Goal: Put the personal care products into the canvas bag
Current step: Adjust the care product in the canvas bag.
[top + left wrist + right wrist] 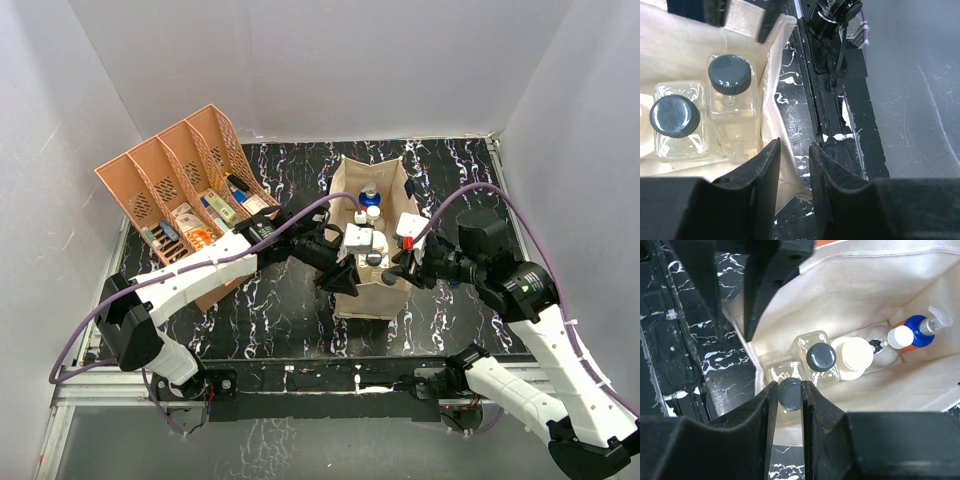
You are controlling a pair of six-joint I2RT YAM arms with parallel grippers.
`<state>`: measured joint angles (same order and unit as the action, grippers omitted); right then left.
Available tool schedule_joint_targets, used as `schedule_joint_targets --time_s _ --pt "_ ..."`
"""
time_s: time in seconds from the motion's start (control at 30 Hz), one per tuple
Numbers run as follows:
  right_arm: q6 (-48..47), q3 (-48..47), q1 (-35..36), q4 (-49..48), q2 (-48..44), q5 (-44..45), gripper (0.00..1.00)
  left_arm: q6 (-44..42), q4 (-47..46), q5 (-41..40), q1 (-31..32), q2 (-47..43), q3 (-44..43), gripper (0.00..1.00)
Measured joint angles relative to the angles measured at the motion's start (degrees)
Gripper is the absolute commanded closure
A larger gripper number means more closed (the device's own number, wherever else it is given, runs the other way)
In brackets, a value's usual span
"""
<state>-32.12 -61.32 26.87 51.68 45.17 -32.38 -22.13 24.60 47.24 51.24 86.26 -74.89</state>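
Bottles fill the bag (345,180) mid-bench: two clear ones (817,357) with dark caps, one cream cylinder (856,355), one blue pump bottle (919,330). Right gripper (790,395) hovers above a dark cap (790,393). Left gripper (794,172) straddles the bag's rim, jaws narrowly apart, grasping nothing.

Right gripper (790,395) over the canvas bag (865,280)

I see its fingers empty above a dark-capped clear bottle (789,390); beside it stand another clear bottle (817,357) and a cream cylinder (855,356).
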Motion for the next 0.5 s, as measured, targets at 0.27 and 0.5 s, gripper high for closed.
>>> schedule_joint_targets --time_s 0.27,0.5 --pt "2.1 0.1 0.0 -1.3 4.0 3.5 0.83 0.1 -0.5 1.0 0.3 0.0 0.0 0.87" --pt "-0.3 2.4 0.0 0.0 4.1 2.8 0.89 0.3 -0.8 1.2 0.4 0.0 0.0 0.92"
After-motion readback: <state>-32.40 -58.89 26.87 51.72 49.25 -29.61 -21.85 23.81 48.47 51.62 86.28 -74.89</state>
